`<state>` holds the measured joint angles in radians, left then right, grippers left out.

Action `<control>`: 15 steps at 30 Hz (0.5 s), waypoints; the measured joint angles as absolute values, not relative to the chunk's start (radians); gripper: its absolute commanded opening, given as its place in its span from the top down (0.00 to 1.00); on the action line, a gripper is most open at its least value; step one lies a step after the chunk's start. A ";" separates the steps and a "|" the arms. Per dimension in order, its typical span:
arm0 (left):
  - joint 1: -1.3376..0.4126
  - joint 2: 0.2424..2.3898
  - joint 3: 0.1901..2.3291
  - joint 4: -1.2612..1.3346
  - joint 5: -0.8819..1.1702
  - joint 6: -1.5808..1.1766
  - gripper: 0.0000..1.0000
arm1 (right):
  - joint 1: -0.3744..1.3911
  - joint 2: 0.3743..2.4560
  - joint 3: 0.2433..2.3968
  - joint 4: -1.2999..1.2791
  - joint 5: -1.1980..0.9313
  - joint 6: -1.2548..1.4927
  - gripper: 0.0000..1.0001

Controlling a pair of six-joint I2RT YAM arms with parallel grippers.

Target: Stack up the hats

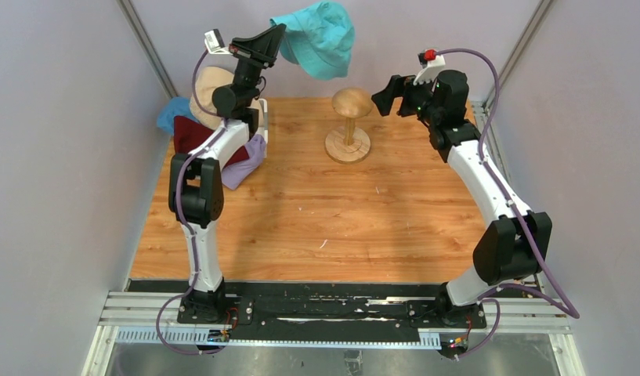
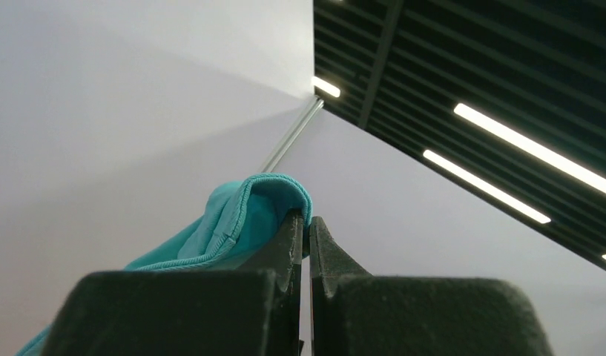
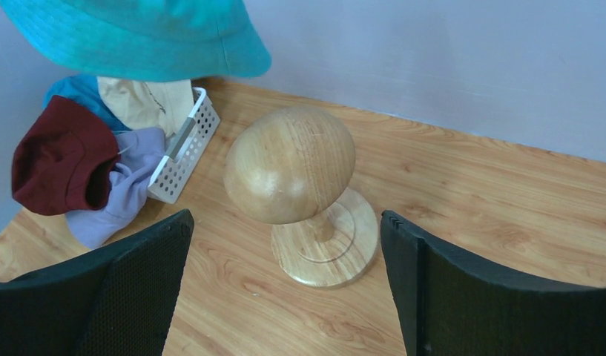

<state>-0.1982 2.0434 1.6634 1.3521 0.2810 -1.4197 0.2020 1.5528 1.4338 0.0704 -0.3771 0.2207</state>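
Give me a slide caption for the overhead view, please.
The left gripper holds a teal hat aloft while the open right gripper hovers beside the wooden stand.

A: How many hats does the scene hold?
B: Five; a teal hat (image 1: pixel 320 39), a dark red hat (image 3: pixel 58 156), a lavender hat (image 3: pixel 118 196), a blue hat (image 3: pixel 77 89), a beige hat (image 3: pixel 147 100).
A: And the rest?
B: One wooden stand (image 3: pixel 292 163); one white basket (image 3: pixel 182 156); two robot arms, the left arm (image 1: pixel 203 188) and the right arm (image 1: pixel 489 180).

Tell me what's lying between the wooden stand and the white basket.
Only bare tabletop lies between the wooden stand and the white basket, clearest in the right wrist view.
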 measured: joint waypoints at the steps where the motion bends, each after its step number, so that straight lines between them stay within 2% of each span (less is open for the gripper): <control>1: -0.201 2.061 1.688 1.365 0.275 -1.430 1.00 | 0.202 1.553 1.434 0.067 -0.369 0.214 0.05; 9: -0.270 2.159 1.824 1.384 0.263 -1.453 1.00 | 0.191 1.552 1.437 0.031 -0.270 0.182 0.03; 15: -0.326 2.222 1.895 1.385 0.270 -1.468 1.00 | 0.107 1.533 1.430 0.023 -0.242 0.186 0.03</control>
<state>-0.3264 2.2223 1.8946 1.3853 0.2695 -1.4677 0.1070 1.5330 1.4303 0.0227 -0.2417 0.1860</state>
